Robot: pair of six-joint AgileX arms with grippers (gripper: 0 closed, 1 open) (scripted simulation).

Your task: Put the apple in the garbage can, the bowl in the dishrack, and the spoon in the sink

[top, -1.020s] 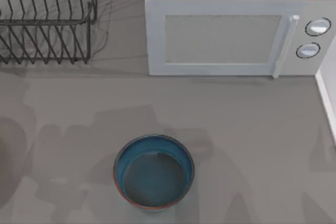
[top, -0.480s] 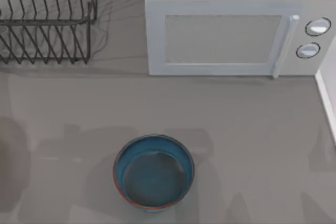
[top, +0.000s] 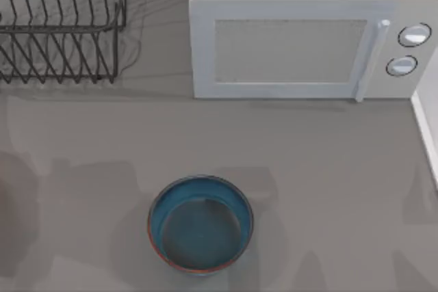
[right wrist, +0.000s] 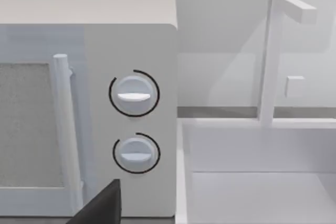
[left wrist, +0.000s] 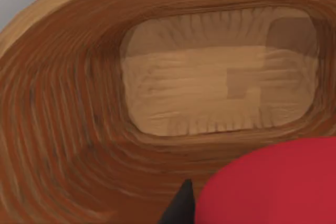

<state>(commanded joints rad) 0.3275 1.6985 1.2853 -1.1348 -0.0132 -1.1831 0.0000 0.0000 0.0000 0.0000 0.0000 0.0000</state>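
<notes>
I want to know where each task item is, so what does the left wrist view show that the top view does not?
Left wrist view: the apple, close up and red, above a wooden hollow container, with a dark fingertip of the left tool beside it. Top view: the bowl on the grey counter, the dishrack at the far left, and the microwave. The two share nothing that I can make out.

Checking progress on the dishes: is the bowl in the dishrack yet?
No, the bowl sits on the counter, well apart from the dishrack.
</notes>
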